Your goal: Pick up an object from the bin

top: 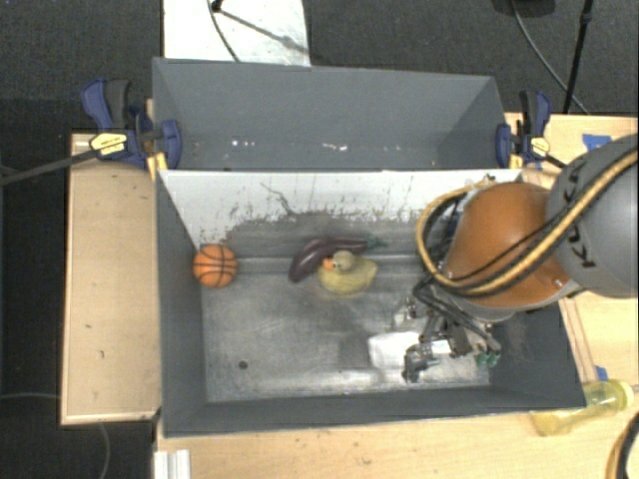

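Hanging low at the front of the grey metal bin (270,352), the gripper (419,362) sits below and to the view's right of the yellow duck (346,274), well apart from it. The bin floor is dull, scuffed sheet metal, and the pale back wall is streaked with dark smears.

Now the duck itself: smooth, rounded rubber with a small orange beak. Touching it on the upper left is a dark purple aubergine (324,252), long, curved and glossy. Far out to the duck's left rests a little orange basketball (215,265), round with dark seams.

The thing at the gripper is a small white object (391,350), pale and blocky with soft edges. It lies on the floor below and right of the duck, right up against the gripper's left side. Its right end is lost behind the gripper's dark metalwork, so its kind is hard to name.

Is the gripper released or clenched? Cannot tell, as the tip is a tangle of dark and shiny parts. Above it bulges the smooth orange cover (499,247), looped with yellow-and-black cables (431,257), hiding the bin's right side.
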Motion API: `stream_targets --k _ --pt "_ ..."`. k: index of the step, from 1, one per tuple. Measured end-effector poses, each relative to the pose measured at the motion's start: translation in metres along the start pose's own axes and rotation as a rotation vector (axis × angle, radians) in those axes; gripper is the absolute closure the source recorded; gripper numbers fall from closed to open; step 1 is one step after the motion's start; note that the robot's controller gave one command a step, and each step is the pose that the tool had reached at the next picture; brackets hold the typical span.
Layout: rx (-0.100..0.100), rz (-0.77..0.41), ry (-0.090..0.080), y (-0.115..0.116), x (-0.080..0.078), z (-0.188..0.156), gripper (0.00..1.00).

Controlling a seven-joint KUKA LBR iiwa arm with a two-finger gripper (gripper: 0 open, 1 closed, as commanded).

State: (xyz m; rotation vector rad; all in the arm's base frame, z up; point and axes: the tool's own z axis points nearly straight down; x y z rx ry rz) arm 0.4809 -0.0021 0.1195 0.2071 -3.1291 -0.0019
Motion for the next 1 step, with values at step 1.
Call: stream_targets --k 1 --pt "0.001 0.0 -0.004 -0.0002 -0.0009 -0.0216 1.0"
